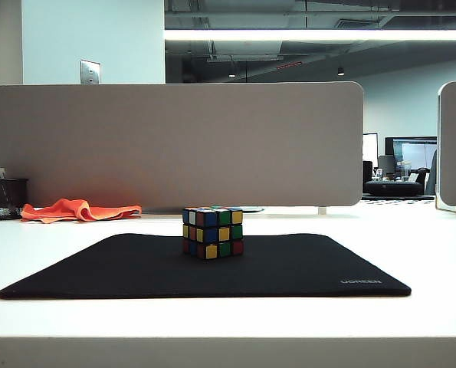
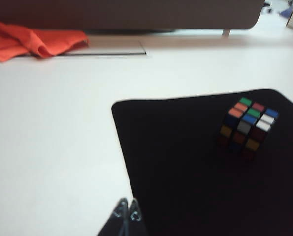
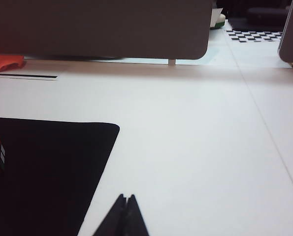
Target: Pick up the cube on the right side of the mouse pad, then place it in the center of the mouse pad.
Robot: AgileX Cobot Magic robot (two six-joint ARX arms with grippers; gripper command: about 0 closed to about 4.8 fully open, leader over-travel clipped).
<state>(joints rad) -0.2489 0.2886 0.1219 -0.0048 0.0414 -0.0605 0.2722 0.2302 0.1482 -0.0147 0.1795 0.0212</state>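
Both closed end effector tips, left (image 2: 127,212) and right (image 3: 126,202), frame-cropped.

Two dark tool tips, one in each wrist view

No part of either arm shows in the exterior view. In the left wrist view the left tool (image 2: 127,210) appears as a pair of black, tapering, pointed fingers pressed together, each tip carrying a small pale grey triangular outline like a moulded edge or marking. In the right wrist view the right tool (image 3: 127,200) shows the same black wedge shape, two slim pointed fingers meeting with only a thin seam between them, plain and matte. No cables, screws or lettering can be made out on either.
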